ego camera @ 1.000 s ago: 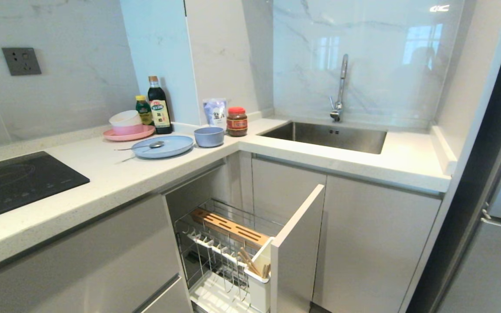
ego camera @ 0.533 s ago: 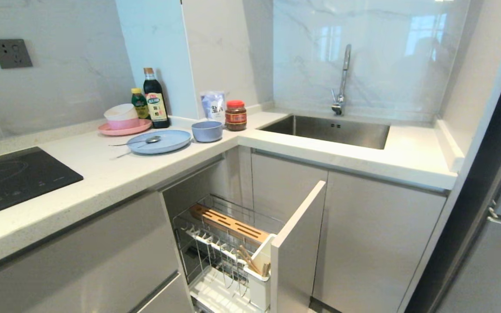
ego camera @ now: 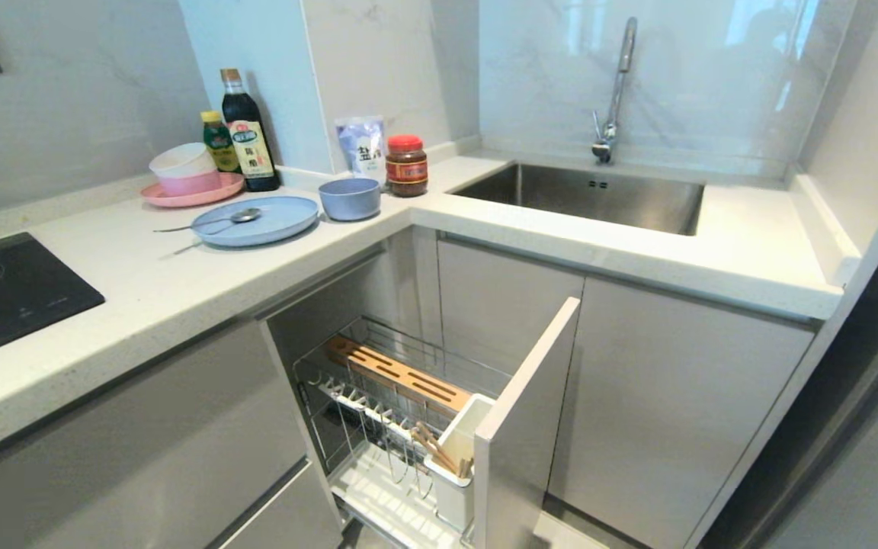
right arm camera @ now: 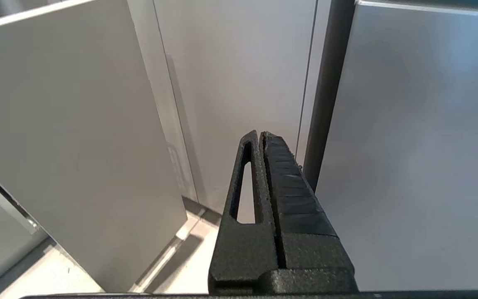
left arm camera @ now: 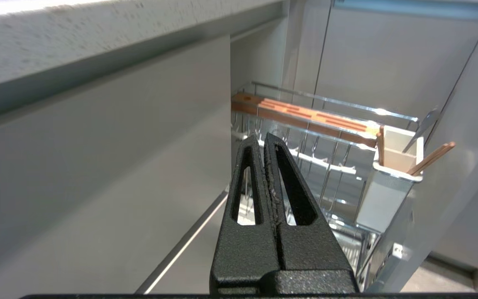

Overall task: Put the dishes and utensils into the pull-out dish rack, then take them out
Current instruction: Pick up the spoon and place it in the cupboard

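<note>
Unmoved on counter, view alone tilted lower: plate (ego camera: 255, 220), spoon (ego camera: 235, 218), bowl (ego camera: 350, 199). Chopsticks (ego camera: 439, 451) in rack (ego camera: 386, 396). Left gripper (left arm camera: 264, 143), right gripper (right arm camera: 259, 139): fingers pressed together, empty.

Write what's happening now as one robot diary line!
left end effector: shut, empty | right end effector: shut, empty | pull-out dish rack: open | plate, bowl: on counter

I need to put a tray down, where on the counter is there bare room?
Bare worktop lies between the cooktop and the blue plate, and right of the sink. The back corner is crowded: pink plate, bottles, jar, blue bowl.
</note>
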Robot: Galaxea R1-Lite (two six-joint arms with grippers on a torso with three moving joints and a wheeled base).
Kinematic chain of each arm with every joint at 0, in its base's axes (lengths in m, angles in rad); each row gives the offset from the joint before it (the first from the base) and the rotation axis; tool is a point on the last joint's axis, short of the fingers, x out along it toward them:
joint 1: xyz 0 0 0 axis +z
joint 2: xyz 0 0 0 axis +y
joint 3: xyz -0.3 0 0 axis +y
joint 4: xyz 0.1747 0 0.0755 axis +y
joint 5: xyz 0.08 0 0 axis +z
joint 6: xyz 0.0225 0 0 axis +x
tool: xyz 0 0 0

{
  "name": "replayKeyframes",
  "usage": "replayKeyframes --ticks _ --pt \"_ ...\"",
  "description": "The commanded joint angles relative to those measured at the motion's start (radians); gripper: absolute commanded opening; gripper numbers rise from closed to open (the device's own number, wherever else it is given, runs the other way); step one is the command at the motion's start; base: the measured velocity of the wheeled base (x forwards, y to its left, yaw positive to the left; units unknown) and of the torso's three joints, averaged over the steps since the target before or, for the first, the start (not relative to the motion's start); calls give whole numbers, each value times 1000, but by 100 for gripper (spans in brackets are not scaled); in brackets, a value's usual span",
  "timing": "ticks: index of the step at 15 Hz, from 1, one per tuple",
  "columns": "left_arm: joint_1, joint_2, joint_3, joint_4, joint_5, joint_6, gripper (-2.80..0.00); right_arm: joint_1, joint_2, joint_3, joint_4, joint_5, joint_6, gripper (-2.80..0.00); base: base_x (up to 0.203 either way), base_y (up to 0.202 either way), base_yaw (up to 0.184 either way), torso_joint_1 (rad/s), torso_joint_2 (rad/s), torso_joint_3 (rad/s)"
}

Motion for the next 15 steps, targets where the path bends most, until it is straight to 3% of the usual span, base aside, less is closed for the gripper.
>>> replayKeyframes --ticks 1,15 --pt "0 1 25 -1 0 0 -280 0 -4 2 0 0 0 -280 0 0 0 3 -2 -195" --pt "0 1 25 -1 0 3 -280 0 -4 2 0 0 0 -280 0 0 0 4 1 -198"
